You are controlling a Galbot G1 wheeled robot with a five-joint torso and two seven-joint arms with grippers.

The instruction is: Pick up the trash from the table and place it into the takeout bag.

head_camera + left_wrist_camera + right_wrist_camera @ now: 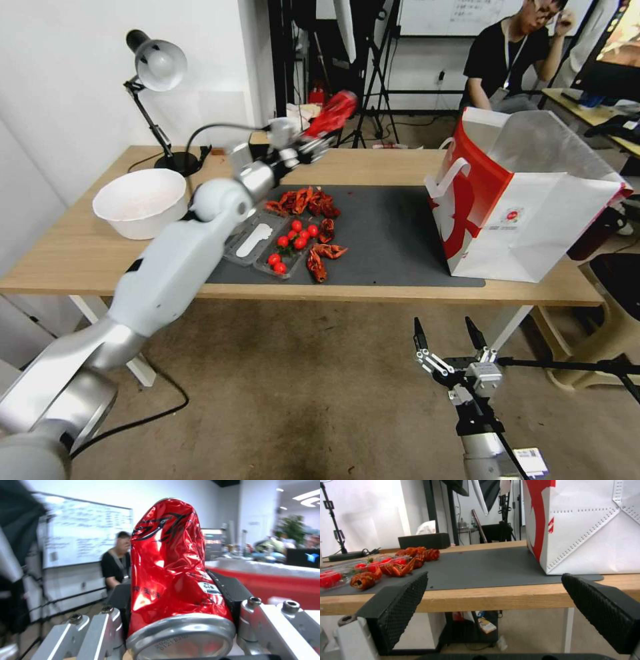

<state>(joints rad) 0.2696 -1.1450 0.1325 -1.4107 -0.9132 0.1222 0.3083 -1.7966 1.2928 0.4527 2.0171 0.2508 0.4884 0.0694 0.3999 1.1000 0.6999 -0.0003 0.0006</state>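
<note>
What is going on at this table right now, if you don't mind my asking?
The robot is clearing trash into the takeout bag. Its left gripper is shut on a crushed red can, held in the air above the far side of the table, not yet over the bag. The right gripper hangs open just off the table's near edge. Crayfish shells, a tray of cherry tomatoes and a white bowl sit on the table.

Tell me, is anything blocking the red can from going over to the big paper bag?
Nothing visible does. The left end effector holds the crushed red can in the air above the table. Between it and the takeout bag there's open space, and the bag's top gapes open.
</note>
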